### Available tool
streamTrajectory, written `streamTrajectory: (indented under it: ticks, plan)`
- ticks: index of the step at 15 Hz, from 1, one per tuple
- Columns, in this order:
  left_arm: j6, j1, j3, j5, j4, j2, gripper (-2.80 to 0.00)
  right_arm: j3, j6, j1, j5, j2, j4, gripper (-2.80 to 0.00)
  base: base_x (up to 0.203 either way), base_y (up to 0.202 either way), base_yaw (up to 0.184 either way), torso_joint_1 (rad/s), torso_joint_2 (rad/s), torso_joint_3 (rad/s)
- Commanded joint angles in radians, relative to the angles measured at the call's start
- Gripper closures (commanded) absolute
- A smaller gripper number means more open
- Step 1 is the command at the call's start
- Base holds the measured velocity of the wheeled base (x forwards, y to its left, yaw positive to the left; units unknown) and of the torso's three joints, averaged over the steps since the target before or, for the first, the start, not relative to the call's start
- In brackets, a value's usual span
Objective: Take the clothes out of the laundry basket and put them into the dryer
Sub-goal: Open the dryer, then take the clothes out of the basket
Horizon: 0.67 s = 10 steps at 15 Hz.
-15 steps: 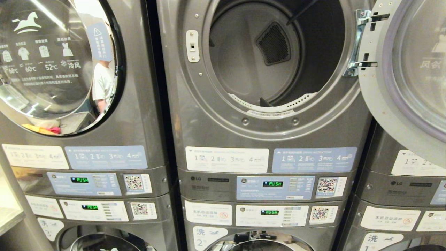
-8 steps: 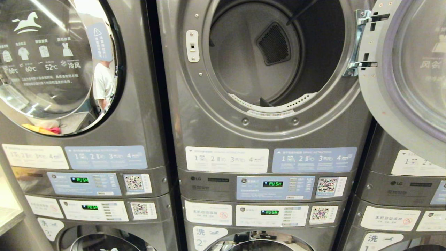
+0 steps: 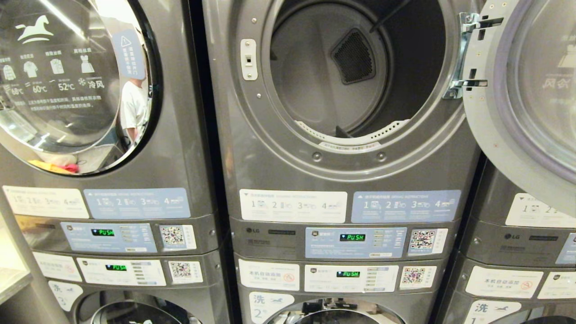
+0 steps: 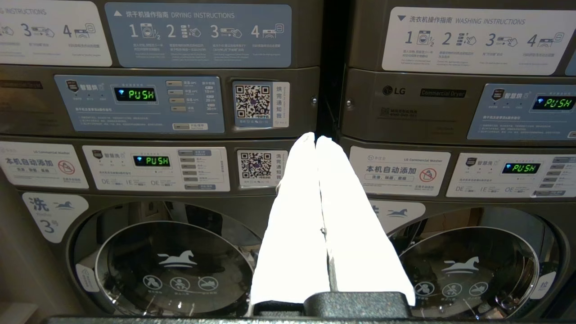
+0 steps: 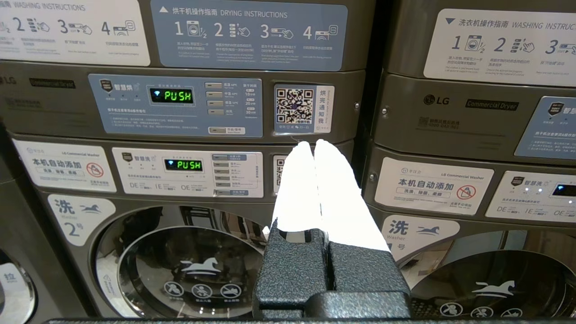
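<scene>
At centre top of the head view, the dryer (image 3: 351, 76) stands with its drum empty and its door (image 3: 522, 99) swung out to the right. My left gripper (image 4: 315, 139) and right gripper (image 5: 313, 145) are each pressed closed on nothing, pointing at the control panels (image 5: 175, 105) below. Neither the laundry basket nor the clothes appear directly in any view, though yellow and red cloth is mirrored in the left dryer's door; possibly they lie behind me. Risks: searching blind for the basket, and striking the projecting door edge when I raise my right arm.
</scene>
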Motion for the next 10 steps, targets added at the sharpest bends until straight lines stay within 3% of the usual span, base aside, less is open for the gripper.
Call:
streamTrajectory:
  ticks: [1,8,10]
  plan:
    - [0.0,0.0,0.0,0.0,0.0,0.0,0.0,0.0,-0.002,0.0,0.001,-0.002,0.0,0.0,0.0,0.0,0.0,0.0,0.0,0.0]
    - [0.0,0.0,0.0,0.0,0.0,0.0,0.0,0.0,-0.002,0.0,0.001,-0.002,0.0,0.0,0.0,0.0,0.0,0.0,0.0,0.0]
    - [0.0,0.0,0.0,0.0,0.0,0.0,0.0,0.0,-0.003,0.0,0.002,-0.001,0.0,0.0,-0.118,0.0,0.001,0.017,0.01,0.002]
